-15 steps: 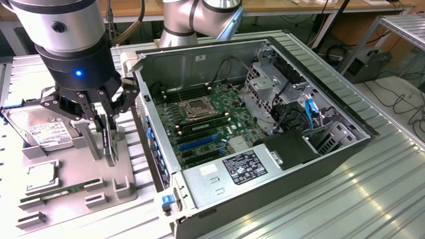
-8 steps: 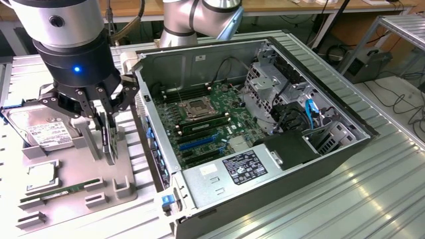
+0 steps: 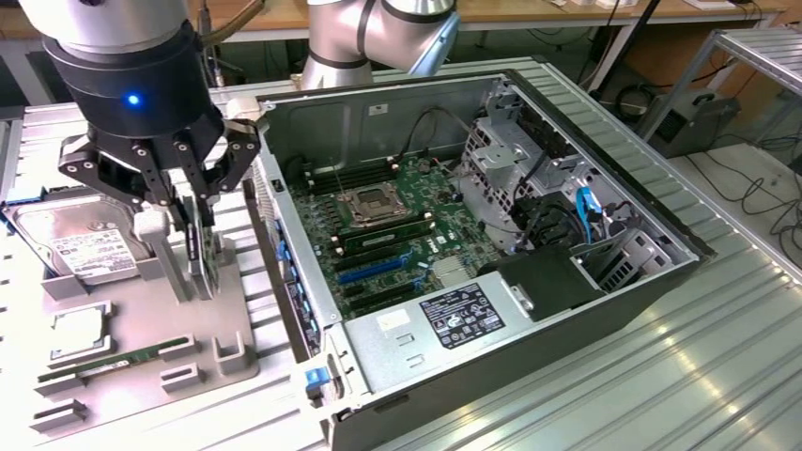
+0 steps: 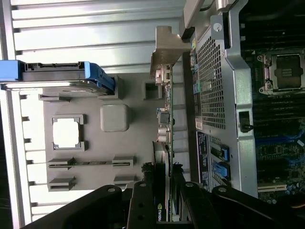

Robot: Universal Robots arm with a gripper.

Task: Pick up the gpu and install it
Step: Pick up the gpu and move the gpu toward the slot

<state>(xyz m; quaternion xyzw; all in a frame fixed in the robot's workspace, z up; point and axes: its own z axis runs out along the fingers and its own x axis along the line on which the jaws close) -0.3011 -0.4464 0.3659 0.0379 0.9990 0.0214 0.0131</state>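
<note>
With the gripper [image 3: 186,249] clamped on the gpu [image 4: 164,143], which stands on edge in the grey fixture tray [image 3: 138,329] beside the open computer case [image 3: 527,315], lift straight upward, keeping the card vertical to avoid binding.

- Slim black gpu card [image 3: 203,263], clamped upright by the black gripper [image 3: 188,240], stands between a silver hard drive [image 3: 69,240] and the grey metal computer case wall [image 3: 278,225].
- Blue motherboard slots [image 3: 376,271] lie open from above, silver drive cage [image 3: 508,155] nearby.
</note>
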